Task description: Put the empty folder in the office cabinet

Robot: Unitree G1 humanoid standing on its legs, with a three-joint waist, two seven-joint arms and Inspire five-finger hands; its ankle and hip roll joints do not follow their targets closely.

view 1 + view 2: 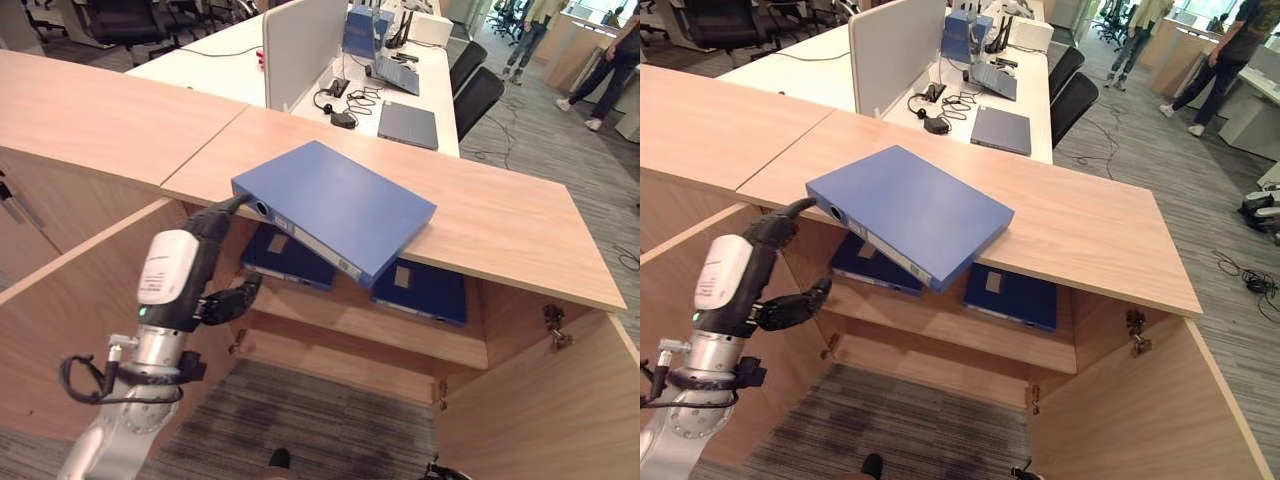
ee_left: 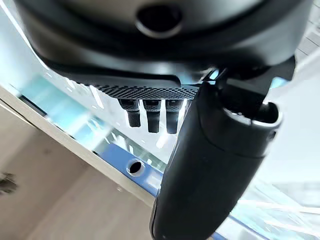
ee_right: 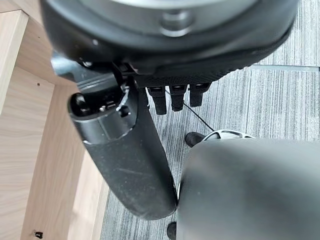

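I've got the blue folder (image 1: 335, 208) at centre frame, lying flat on the wooden cabinet top (image 1: 500, 220) with its spine end and one corner jutting out over the front edge above the open cabinet. My left hand (image 1: 222, 260) comes up from the lower left, upper fingers just short of the spine corner near the finger hole and the thumb curled below, clear of the cover; that doesn't count as a real grip. My right hand (image 3: 150, 100) hangs low over the carpet, fingers fairly straight, holding nothing. Below, two more blue folders (image 1: 420, 288) lie flat on the inner shelf (image 1: 380, 325). My worry here is that if I make only a little contact at one corner, a pull could pivot the folder off the edge and drop it onto the carpet (image 1: 300, 420). It could also snag on the top's lip or knock the stored folders going in.
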